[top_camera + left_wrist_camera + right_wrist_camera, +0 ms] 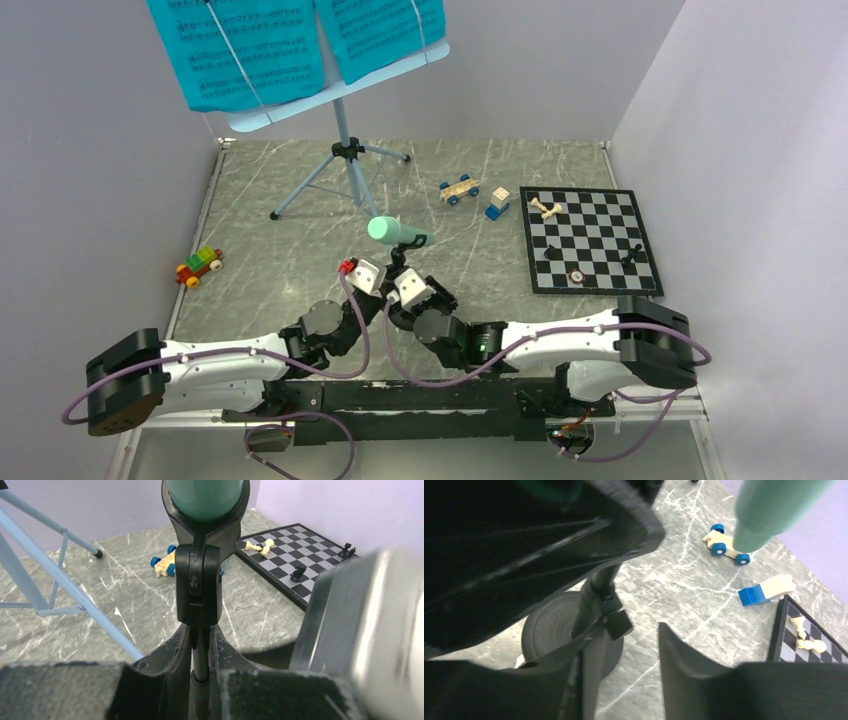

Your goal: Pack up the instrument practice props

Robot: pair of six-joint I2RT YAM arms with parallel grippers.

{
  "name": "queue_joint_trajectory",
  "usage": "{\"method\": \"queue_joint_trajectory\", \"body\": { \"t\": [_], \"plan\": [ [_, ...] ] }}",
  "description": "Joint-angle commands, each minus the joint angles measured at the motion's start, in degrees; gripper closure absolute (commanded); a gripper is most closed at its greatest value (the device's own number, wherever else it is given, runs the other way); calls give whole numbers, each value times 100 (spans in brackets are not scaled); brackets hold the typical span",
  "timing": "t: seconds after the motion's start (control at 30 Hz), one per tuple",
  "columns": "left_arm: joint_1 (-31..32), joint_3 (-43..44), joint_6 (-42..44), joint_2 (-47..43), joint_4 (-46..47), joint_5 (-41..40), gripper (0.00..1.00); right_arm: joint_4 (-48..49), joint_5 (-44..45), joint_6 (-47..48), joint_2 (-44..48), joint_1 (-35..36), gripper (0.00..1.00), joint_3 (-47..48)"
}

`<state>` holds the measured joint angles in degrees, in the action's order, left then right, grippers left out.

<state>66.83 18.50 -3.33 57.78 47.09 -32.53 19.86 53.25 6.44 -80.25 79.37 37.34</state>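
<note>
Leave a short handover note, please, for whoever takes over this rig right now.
Left claw: shut on the thin pole of the black round-based microphone stand, just below its clip.
Right claw: open beside the same pole, holding nothing.
Mint-green microphone: sitting in the stand's clip.
Pale-blue tripod music stand: upright at the back left, with the turquoise printed music sheets on its tray.
Done: nothing visibly packed.
Left: microphone, its stand, music stand and sheets.

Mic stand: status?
Left hand shut on mic stand pole. Right hand open beside pole. Microphone clipped on top. Music stand legs close by.
</note>
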Motion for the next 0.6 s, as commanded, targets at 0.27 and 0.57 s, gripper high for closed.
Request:
{"method": "queue_joint_trajectory", "body": {
  "t": [0.27, 0.57],
  "plan": [
    [15, 9, 63, 325, -886, -205, 100, -2699, -380, -1818, 1871, -42, 32, 287],
    [15, 160, 1, 839, -926, 44, 100, -2814, -1272, -3071, 3460, -380, 27, -444]
  ]
}}
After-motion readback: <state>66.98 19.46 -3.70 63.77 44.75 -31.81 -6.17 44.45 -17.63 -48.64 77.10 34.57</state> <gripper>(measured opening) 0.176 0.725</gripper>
